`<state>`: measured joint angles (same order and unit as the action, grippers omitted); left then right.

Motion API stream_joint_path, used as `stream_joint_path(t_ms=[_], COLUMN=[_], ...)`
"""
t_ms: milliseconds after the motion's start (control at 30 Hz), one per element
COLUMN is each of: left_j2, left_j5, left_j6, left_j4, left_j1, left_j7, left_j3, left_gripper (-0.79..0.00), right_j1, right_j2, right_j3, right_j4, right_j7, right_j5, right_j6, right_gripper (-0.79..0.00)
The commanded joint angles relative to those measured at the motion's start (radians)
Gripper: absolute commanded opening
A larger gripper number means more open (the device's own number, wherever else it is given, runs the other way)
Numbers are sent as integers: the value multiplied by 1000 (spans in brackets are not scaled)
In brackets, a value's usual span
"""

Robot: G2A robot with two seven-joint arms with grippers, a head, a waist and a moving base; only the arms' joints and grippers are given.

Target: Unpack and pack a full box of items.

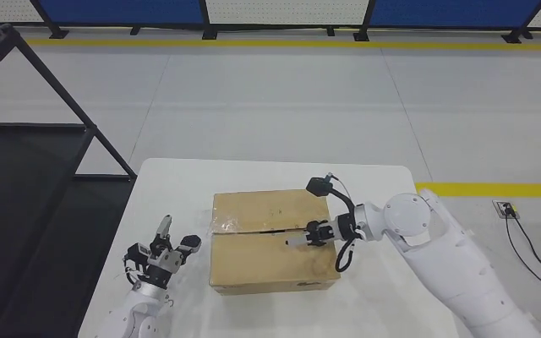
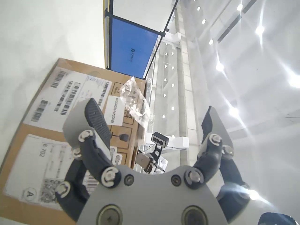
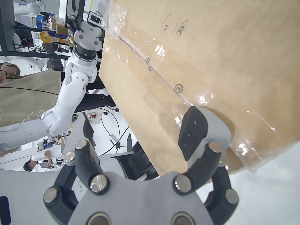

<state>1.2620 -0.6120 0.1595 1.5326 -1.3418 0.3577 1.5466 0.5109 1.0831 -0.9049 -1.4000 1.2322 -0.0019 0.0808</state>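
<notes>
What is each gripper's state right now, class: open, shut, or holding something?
Left gripper: open, empty, beside the box.
Right gripper: open, holding nothing, at the box top.

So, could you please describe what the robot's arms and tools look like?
The left arm and right arm have glossy white shells. The left tool and right tool share silver-grey plates, black linkages with metal pins, and grey fingers with black textured pads.

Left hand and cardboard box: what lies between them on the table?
Nothing: the top view shows bare white table between the left hand and the cardboard box.
</notes>
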Motion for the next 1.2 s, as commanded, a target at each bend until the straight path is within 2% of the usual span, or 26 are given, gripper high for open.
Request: stream_joint_path(t_ms=[0, 433, 467, 500, 533, 567, 600, 633, 933, 1167], left_j2=[1, 9, 9, 10, 11, 11, 12, 12, 12, 13], left_j5=[12, 101, 102, 100, 98, 97, 98, 97, 115, 116], left_j6=[-1, 17, 23, 31, 35, 41, 49, 59, 114, 146], left_j4=[-18, -67, -68, -67, -66, -63, -61, -56, 25, 143], left_j1=[23, 87, 88, 88, 88, 88, 86, 83, 41, -3], left_j7=[-1, -32, -35, -40, -43, -45, -46, -48, -66, -69], left_j3=[-12, -71, -73, -73, -74, -74, -74, -73, -54, -39], left_gripper=[0, 0, -92, -289, -422, -511, -723, -785, -785, -785], right_j1=[0, 21, 21, 21, 21, 22, 21, 21, 17, 15], right_j2=[0, -7, -7, -7, -7, -8, -8, -8, -7, -6], right_j3=[0, -19, -20, -20, -20, -20, -20, -21, -20, -17], right_j4=[-1, -18, -19, -19, -19, -20, -20, -19, -16, -10], right_j7=[-2, -6, -5, -5, -5, -5, -5, -5, -2, -4], right_j5=[0, -6, -6, -6, -6, -6, -6, -6, -3, -1], right_j6=[0, -2, -2, -2, -2, -2, -2, -2, 2, 6], right_gripper=[0, 0, 0, 0, 0, 0, 0, 0, 0, 0])
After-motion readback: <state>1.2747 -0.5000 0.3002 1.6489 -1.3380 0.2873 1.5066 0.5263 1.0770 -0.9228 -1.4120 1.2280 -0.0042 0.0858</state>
